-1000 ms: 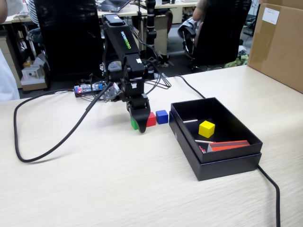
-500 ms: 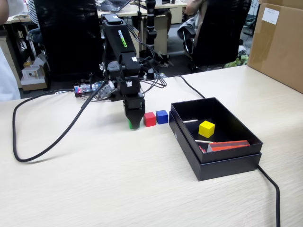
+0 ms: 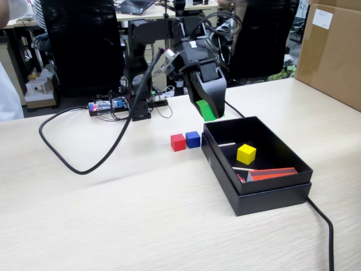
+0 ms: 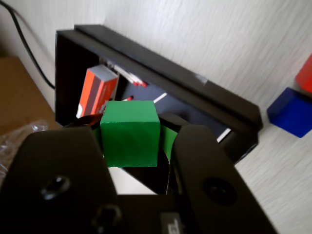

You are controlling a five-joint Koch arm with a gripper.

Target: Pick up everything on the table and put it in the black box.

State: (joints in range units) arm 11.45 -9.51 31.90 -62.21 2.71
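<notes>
My gripper [image 3: 208, 110] is shut on a green cube [image 3: 207, 109], held in the air just behind the back left corner of the black box [image 3: 269, 196]. The wrist view shows the green cube [image 4: 129, 132] pinched between my two black jaws, with the black box [image 4: 161, 68] below it. Inside the box lie a yellow cube [image 3: 246, 153], an orange matchbox [image 3: 272, 173] and loose matches. On the table left of the box stand a red cube [image 3: 178, 142] and a blue cube [image 3: 193, 139], side by side.
A thick black cable [image 3: 84, 164] loops over the table on the left; another cable [image 3: 324, 226] runs off the front right. A big brown carton [image 3: 333, 51] stands at the far right. Office chairs are behind the table.
The arm has lifted the green cube from beside the red cube and swung it up and to the right, toward the box's back corner. The cable loop has shifted right.
</notes>
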